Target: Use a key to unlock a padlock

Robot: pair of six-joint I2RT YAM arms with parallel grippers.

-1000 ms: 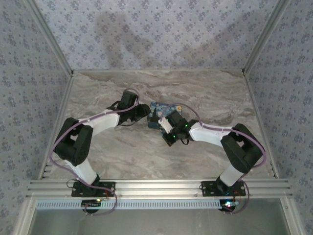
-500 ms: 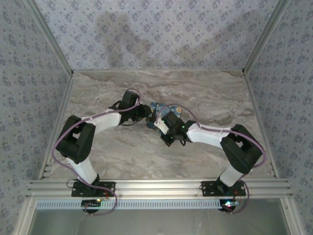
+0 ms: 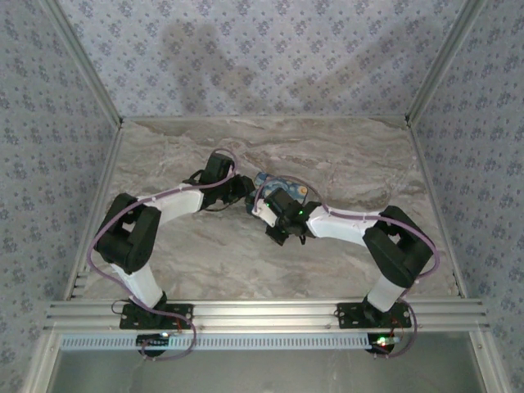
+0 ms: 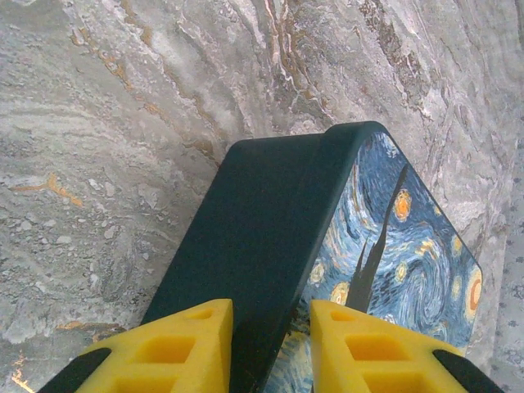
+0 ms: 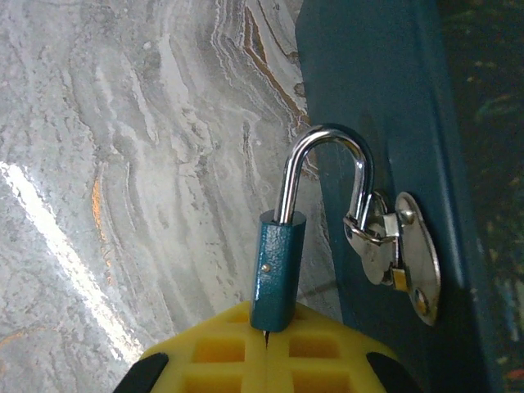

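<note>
1. Marble tabletop [image 3: 352,155], hemmed by patterned walls, carried both arms meeting at the box [image 4: 270,229] near its middle
2. Left gripper [image 4: 270,336] was pinched narrow on the box's dark edge, steadying it
3. Right gripper [image 5: 266,336] was clamped tight on the blue body of the padlock [image 5: 278,262], which hung from the hasp [image 5: 419,246] on the box's side
4. Over the last second the right arm had swung leftwards, nearer the left gripper, covering more of the box in the top view
5. One leg of the shackle [image 5: 291,184] ran into the body, while the other, threaded through the hasp ring, looked clear of it
6. My judgement: the lock might already be open, and the shift was the right arm working it free, though this could not be told for certain
</note>
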